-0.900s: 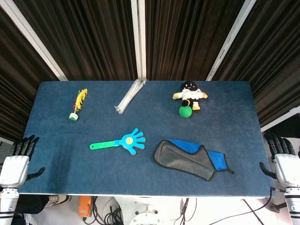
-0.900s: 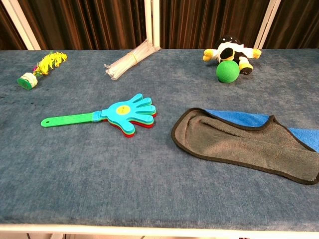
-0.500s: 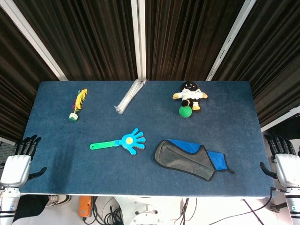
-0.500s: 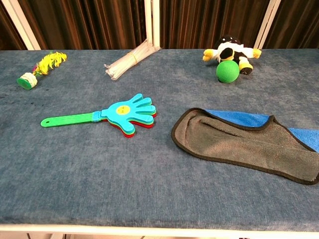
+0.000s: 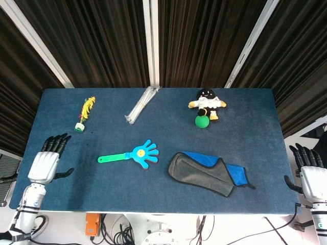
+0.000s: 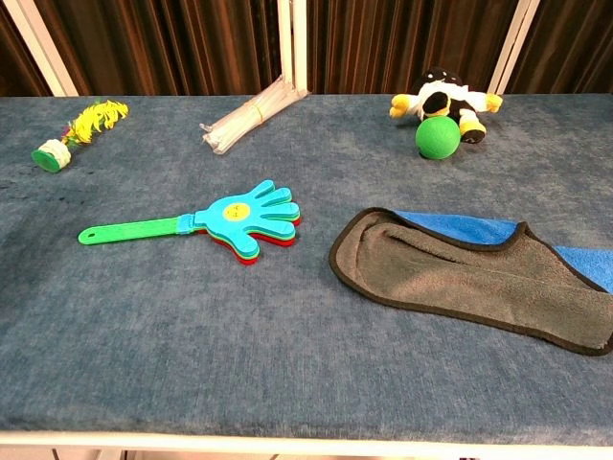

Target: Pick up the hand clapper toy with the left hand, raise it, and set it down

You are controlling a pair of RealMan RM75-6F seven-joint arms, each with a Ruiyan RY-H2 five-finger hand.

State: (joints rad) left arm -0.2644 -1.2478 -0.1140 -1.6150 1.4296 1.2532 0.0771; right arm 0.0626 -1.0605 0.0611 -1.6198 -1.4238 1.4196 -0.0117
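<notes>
While the clapper toy (image 5: 131, 154) lies flat on the blue table (image 5: 153, 199), untouched, your pickup has not yet begun. Its green handle (image 5: 111, 158) points toward your left side and its blue palm (image 5: 144, 153) toward the middle, so the handle is the nearer end for your left hand.

Left hand (image 5: 45, 164): over the near-left corner of the table, fingers spread and pointing away from you, holding nothing; well apart from the handle. It shows only in the head view, so its height above the cloth is hard to judge.

Right hand (image 5: 310, 176): off the right edge of the table, fingers apart, empty, apparently parked clear of the work.

Other items, none touching the clapper:
- Grey and blue cloth (image 5: 209, 173), just beside the blue palm on the right.
- Bundle of clear sticks (image 5: 141, 104), far side.
- Feather shuttlecock (image 5: 85, 114), far left.
- Plush doll (image 5: 206, 103) with a green ball (image 5: 202, 121) against it, far right.

Reach in from the left along the handle, and the cloth likely stays undisturbed.
</notes>
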